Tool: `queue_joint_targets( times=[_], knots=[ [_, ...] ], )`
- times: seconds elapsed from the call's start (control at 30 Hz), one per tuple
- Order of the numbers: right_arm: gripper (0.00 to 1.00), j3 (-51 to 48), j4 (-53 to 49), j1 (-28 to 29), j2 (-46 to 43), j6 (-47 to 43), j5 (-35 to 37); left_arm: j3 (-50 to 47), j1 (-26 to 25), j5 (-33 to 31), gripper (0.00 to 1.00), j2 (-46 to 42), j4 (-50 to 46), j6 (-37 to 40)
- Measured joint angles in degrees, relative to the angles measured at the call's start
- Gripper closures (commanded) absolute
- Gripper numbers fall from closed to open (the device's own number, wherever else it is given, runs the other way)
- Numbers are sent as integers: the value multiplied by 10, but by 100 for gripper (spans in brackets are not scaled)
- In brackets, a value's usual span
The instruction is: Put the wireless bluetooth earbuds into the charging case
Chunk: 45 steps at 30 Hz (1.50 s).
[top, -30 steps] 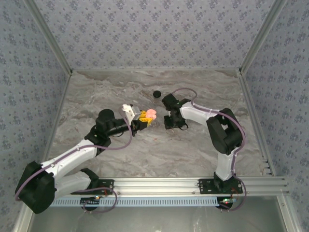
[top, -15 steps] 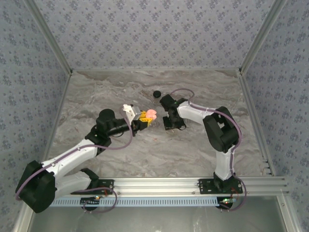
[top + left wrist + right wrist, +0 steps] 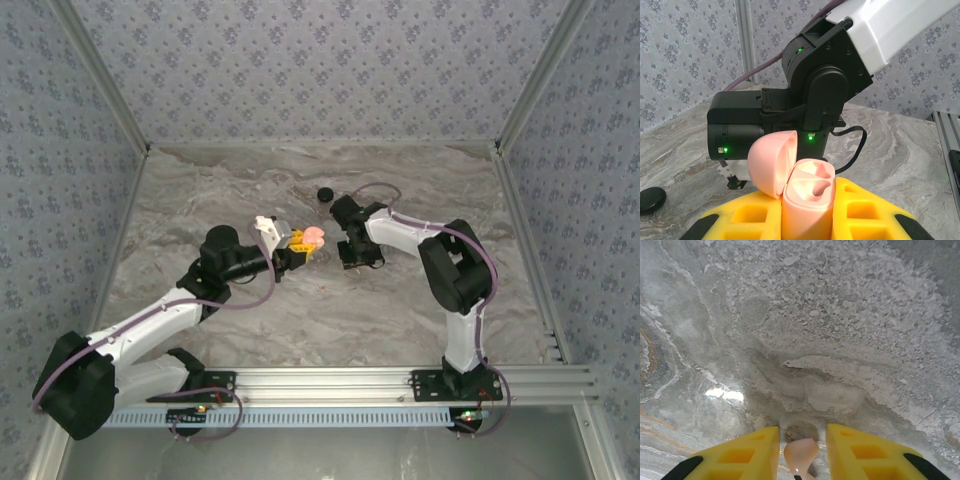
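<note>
My left gripper (image 3: 303,245) is shut on the salmon-pink charging case (image 3: 313,236) and holds it above the table. In the left wrist view the case (image 3: 807,200) stands upright between the yellow fingers (image 3: 867,210). Its lid (image 3: 771,162) is swung open to the left and both wells are empty. My right gripper (image 3: 352,256) points down at the table just right of the case. In the right wrist view a small pale pink earbud (image 3: 801,454) with a dark tip lies between its yellow fingers (image 3: 752,442), with a gap on each side. The right gripper (image 3: 802,432) is open.
A black round puck (image 3: 324,194) lies on the marble table (image 3: 400,320) behind the two grippers, also low left (image 3: 650,199) in the left wrist view. Patterned walls and metal rails (image 3: 520,100) enclose the table.
The right arm has dropped slightly. The left gripper and the open case have stayed put.
</note>
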Motion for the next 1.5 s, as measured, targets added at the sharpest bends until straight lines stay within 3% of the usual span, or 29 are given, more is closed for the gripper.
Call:
queue_joint_targets(
  times=[0.6,1.17,1.5],
  knots=[
    [69,8,-20,6,7,-2,3,0,0,0,93,0,0,0],
    [77,11,-25,-2,9,-2,2,0,0,0,93,0,-9,0],
    [78,-36,31,-20,-25,-2,-16,0,0,-19,93,10,-13,-2]
  ],
)
